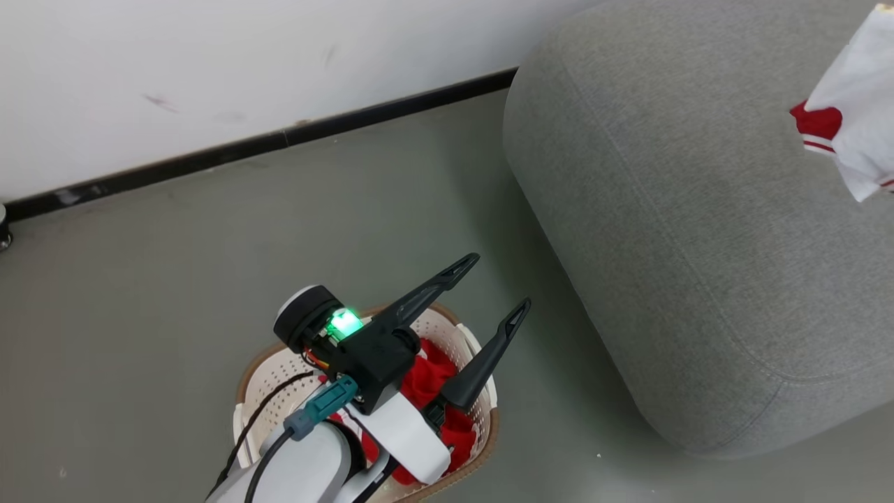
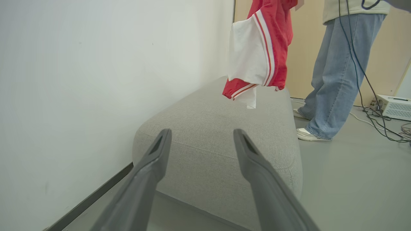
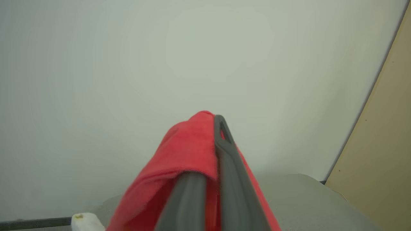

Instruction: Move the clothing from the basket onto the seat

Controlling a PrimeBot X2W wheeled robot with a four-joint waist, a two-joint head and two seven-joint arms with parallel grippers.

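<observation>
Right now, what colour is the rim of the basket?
Brown rim on a cream-white basket; best in the head view.

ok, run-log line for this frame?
left gripper: open, above basket | right gripper: shut on red-and-white garment, hanging over grey seat | more red clothing in basket

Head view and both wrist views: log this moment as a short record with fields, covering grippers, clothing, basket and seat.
left gripper: open, holding nothing, above the basket
right gripper: shut on a red garment
red garment: hangs over the seat, not yet laid down
basket: on the floor near the seat, apart from it, red clothing inside
person: standing beyond the seat's far end
</observation>
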